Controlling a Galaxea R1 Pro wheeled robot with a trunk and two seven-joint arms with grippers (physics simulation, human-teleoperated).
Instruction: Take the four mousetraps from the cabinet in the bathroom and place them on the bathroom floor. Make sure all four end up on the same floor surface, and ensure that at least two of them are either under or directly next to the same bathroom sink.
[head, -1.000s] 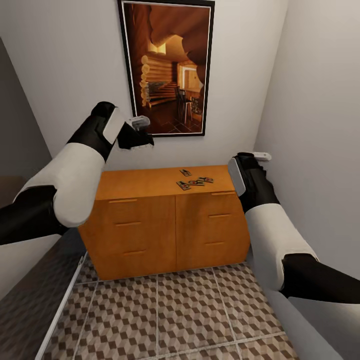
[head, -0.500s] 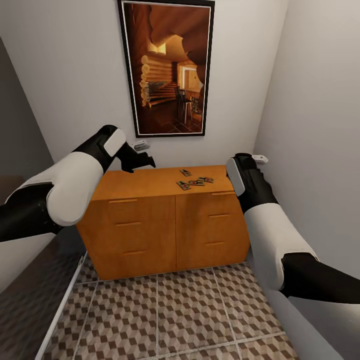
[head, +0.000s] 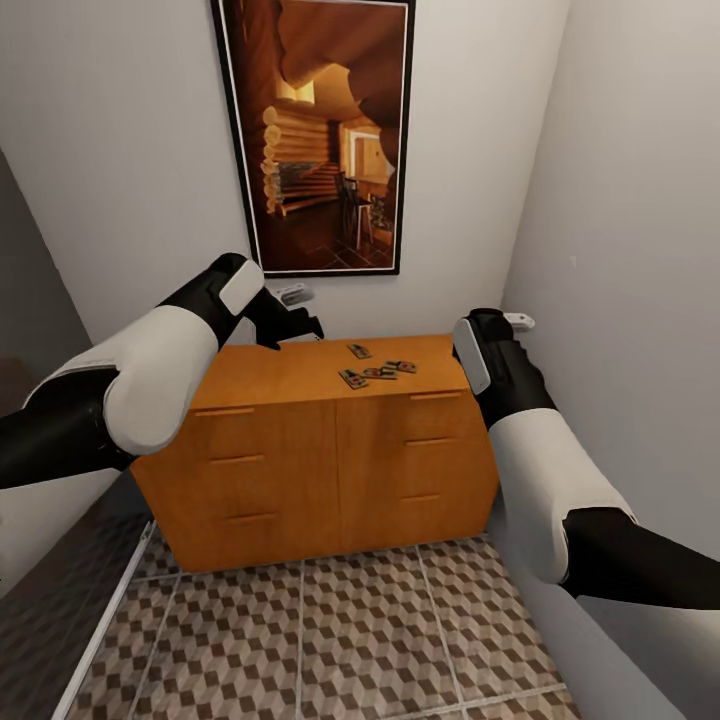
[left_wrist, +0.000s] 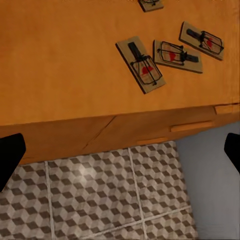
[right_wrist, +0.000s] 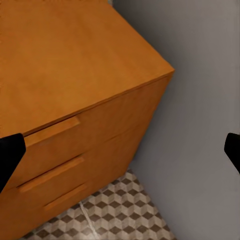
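Several mousetraps lie on top of the orange wooden cabinet (head: 300, 450), right of its middle: one (head: 358, 350) further back, three in a row (head: 352, 378), (head: 380, 373), (head: 403, 366) near the front edge. In the left wrist view they are flat tan boards with wire and a red spot (left_wrist: 141, 65), (left_wrist: 177, 56), (left_wrist: 201, 40). My left gripper (head: 298, 324) hangs open above the cabinet top, left of the traps. My right gripper (right_wrist: 120, 152) is open over the cabinet's right end. The patterned bathroom floor (head: 330, 640) lies in front. The sink is out of view.
A large framed picture (head: 315, 130) hangs on the wall behind the cabinet. A grey wall (head: 640, 250) stands close beside my right arm. Dark shower tiles (head: 40, 620) and a pale strip border the floor at the left. The cabinet front has drawer handles (right_wrist: 55, 131).
My left gripper has dropped and reached forward over the cabinet's top. The head view has shifted a little, so the cabinet sits further left. The right arm has barely moved.
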